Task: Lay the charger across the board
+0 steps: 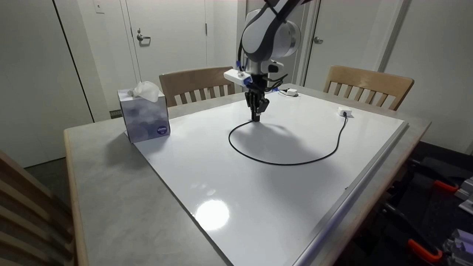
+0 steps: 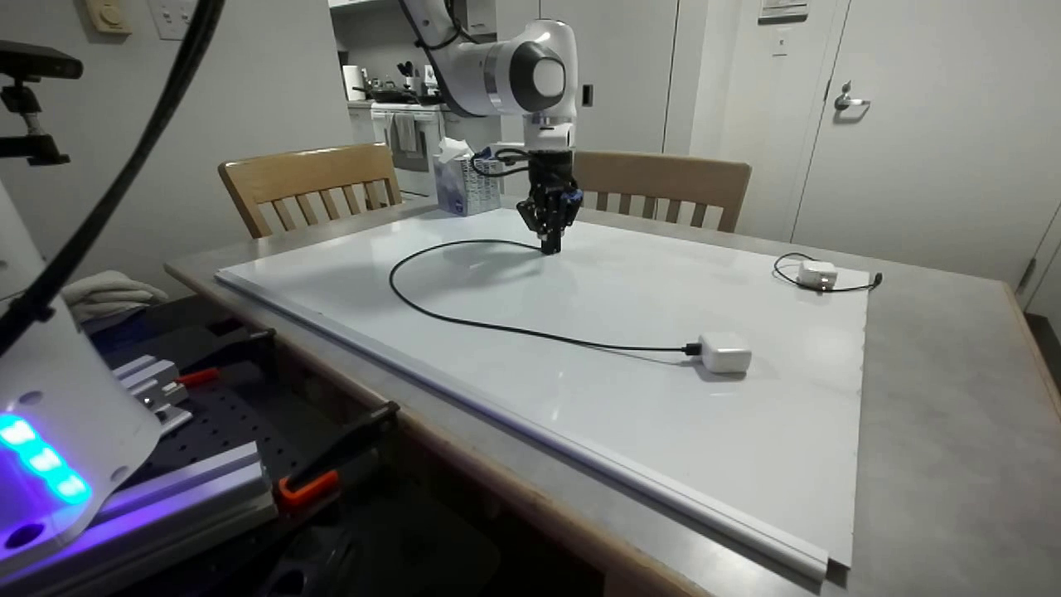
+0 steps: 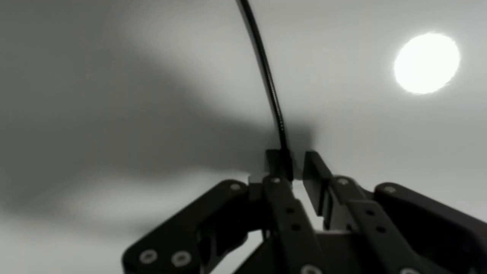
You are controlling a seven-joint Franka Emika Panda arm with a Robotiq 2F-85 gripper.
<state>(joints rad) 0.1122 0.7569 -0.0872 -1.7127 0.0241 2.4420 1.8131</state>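
The charger [image 1: 284, 164] lies curved on the board [image 1: 258, 199], its white plug block [image 1: 344, 111] to the right in an exterior view. Your gripper [image 3: 293, 163] stands slightly spread — cable end [image 3: 286, 163] between its fingers [image 3: 317, 171], a gap to its right in the wrist view.

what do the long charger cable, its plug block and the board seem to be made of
Cable: probably rubber or plastic sheathing; smooth black with a thin glint along it.
Plug block: likely hard plastic; white, with rounded edges and a soft shine.
Board: glossy white, throwing back a round bright glare; perhaps coated metal or laminate.
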